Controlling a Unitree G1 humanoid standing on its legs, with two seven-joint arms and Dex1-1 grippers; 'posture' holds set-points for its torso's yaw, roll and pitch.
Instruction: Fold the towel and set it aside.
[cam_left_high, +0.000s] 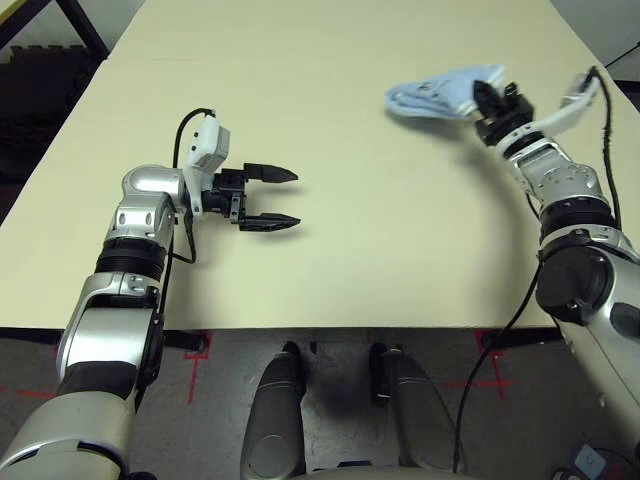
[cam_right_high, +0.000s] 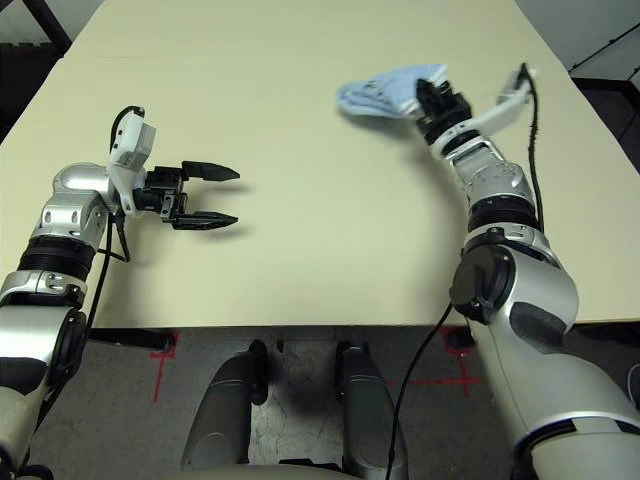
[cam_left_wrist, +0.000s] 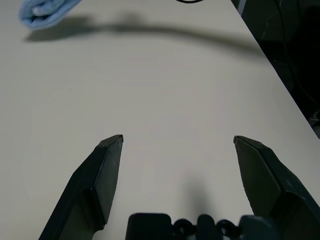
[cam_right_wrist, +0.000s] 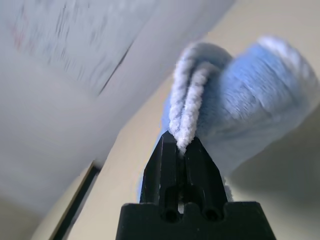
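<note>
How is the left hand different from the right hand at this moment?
The left hand is open with nothing between its fingers; the right hand is shut on the towel. The left hand sits near the table's left side, close to the robot; the right hand is stretched farther out on the right. Both have two black fingers.
</note>
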